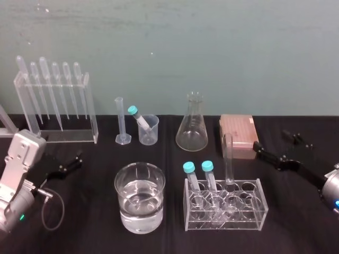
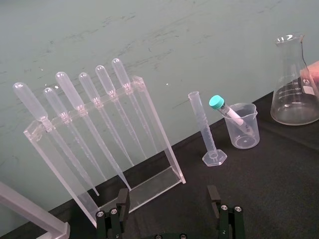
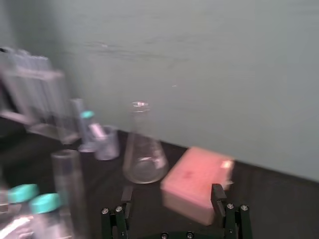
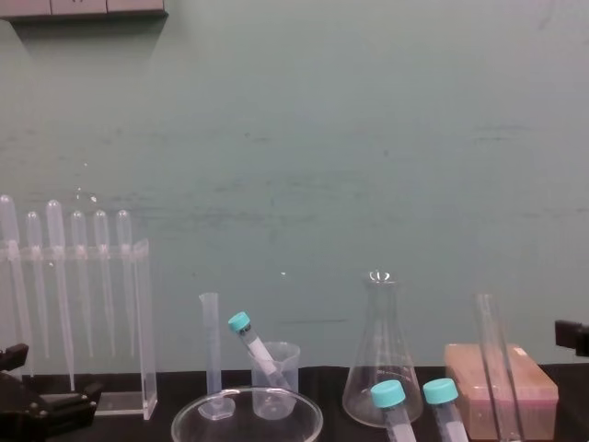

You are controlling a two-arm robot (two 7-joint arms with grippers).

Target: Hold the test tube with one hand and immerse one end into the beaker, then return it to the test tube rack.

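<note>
Head view: test tube stands in rack, beaker holds water; left gripper, right gripper apart.

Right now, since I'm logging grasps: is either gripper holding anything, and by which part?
Nothing is held. The left gripper and right gripper are open and empty; the test tube stands in the rack.

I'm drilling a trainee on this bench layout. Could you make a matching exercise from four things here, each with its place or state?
Things:
1. test tube
2. conical flask
3. pipettes
4. left hand

Places or states:
A. hanging in the tall stand
B. fingers apart, holding nothing
C. upright in the front rack
D. beside the pink box

Pairs: 1-C, 2-D, 3-A, 4-B.
</note>
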